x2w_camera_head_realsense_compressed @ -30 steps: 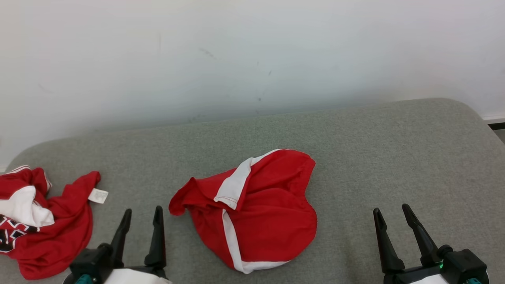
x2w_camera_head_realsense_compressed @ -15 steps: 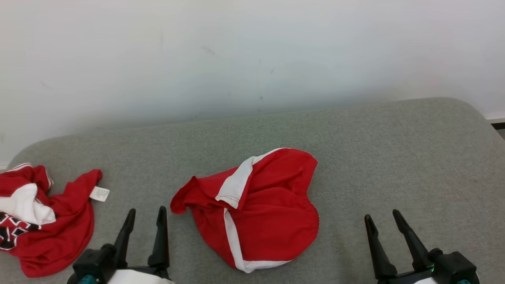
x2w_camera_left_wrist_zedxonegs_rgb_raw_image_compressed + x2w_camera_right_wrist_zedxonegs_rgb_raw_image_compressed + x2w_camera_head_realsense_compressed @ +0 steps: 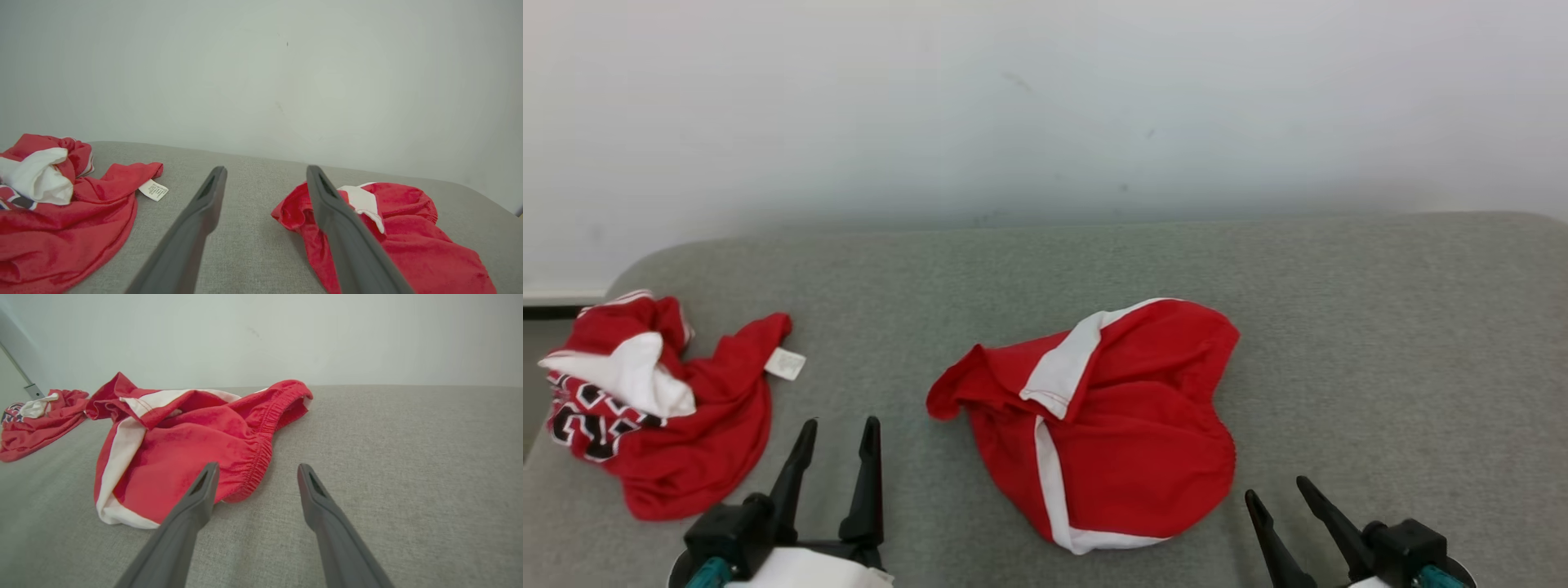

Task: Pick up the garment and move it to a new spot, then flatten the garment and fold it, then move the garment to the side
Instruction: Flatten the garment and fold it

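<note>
Bright, even, diffuse light; soft faint shadows; sharp head view; wrist views bowed at edges.

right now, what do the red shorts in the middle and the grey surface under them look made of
Shorts: soft matte knit, maybe polyester or cotton; it crumples loosely, and the waistband is gathered elastic. Surface: matte grey woven fabric, upholstery-like; a fine flecked weave shows.

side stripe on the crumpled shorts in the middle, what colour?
White, on red fabric. The stripe on the shorts shows best in the head view.
</note>
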